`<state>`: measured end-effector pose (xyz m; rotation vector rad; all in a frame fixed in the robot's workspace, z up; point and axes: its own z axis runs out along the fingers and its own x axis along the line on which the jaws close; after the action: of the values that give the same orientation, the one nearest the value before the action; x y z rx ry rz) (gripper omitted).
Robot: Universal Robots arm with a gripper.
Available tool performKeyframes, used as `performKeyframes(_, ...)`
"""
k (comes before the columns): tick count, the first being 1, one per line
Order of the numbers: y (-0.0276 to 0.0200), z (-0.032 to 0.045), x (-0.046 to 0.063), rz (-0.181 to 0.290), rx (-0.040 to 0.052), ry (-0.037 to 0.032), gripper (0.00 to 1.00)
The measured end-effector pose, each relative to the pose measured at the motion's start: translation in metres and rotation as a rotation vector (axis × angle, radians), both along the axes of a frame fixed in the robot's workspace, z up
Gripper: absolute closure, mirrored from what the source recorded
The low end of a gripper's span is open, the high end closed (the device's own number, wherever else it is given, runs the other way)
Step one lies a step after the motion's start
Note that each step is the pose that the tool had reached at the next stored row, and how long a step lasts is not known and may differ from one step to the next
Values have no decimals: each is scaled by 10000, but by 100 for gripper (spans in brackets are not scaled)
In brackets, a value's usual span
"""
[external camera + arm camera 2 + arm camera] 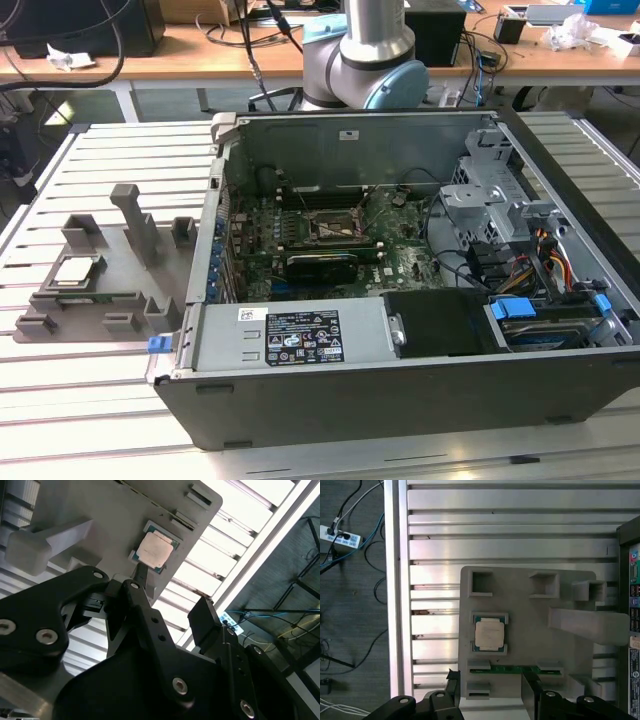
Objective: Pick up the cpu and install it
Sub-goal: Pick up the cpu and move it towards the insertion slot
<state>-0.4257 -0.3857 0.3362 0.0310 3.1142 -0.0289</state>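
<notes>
On the slatted metal table (100, 400) the largest thing is the open computer case (400, 400), lying on its side with the motherboard facing up. The exterior view takes in its whole interior: the dark socket (335, 228) with its metal frame near the middle of the board, drive bays and bundled cables toward the exterior view's right. My arm's base (370, 50) rises behind the case's far wall.

Just beside the case, at the exterior view's left, lies the grey holder tray (110, 240), with posts and several small pockets. The cpu (76, 270) rests flat in one square pocket, silver top upward. A thin green circuit strip (512, 669) lies in a slot of the tray near that pocket.

Both wrist views look down on the tray and add what the exterior view leaves out: my gripper (491, 680). Its two black fingers (452, 680) stand apart, holding nothing, above the tray's edge and near the cpu without touching it. A white power strip (340, 537) lies on the floor beyond the table's edge.
</notes>
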Motion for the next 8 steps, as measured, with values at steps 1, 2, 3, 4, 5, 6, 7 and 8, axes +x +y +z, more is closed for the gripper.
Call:
performKeyframes(1, 0, -20, 0, 0, 0, 0, 40)
performKeyframes(2, 0, -33, 0, 1, 0, 0, 40)
performKeyframes(3, 0, -52, 0, 0, 0, 0, 40)
performKeyframes(4, 0, -66, 0, 0, 0, 1, 40)
performKeyframes(5, 0, -83, 0, 1, -1, 1, 40)
performKeyframes(6, 2, -120, 0, -2, -20, 1, 40)
performKeyframes(7, 11, -143, 3, -2, -33, 3, 40)
performKeyframes(8, 19, -154, 6, 0, -38, 0, 40)
